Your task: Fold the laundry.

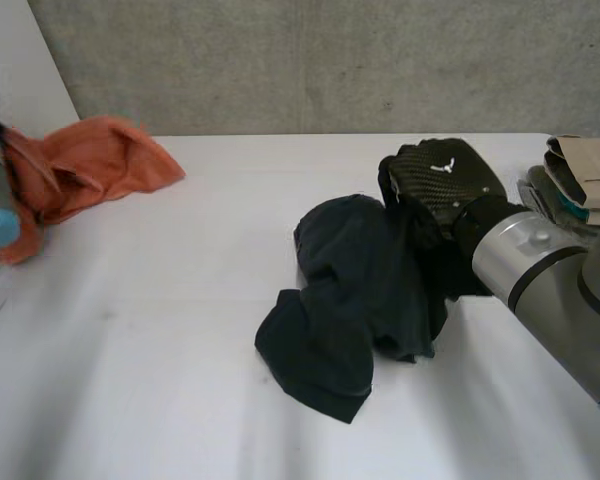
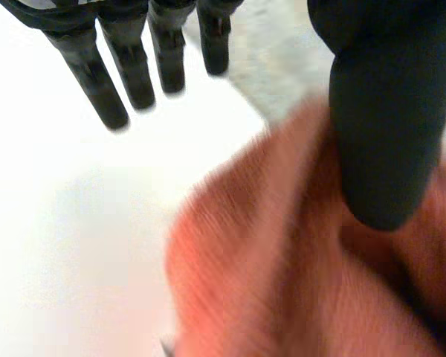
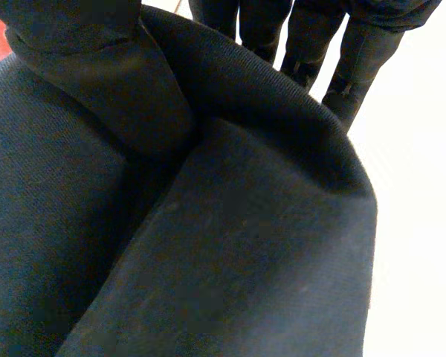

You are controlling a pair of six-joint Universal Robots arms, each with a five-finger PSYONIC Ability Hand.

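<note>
Cloth (image 1: 355, 290) in right hand (image 1: 450, 185); white logo (image 1: 441, 167) on the hand

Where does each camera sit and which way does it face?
Head view: between and behind the arms, looking down at the white table; the right arm and right hand show, on the dark cloth.
Left wrist view: on the left wrist, looking along the left hand, fingers straight, at the orange cloth.
Right wrist view: on the right wrist, looking along the right hand, which pinches a fold of the dark cloth.
Head and right wrist share the dark cloth; head and left wrist the orange cloth.
</note>
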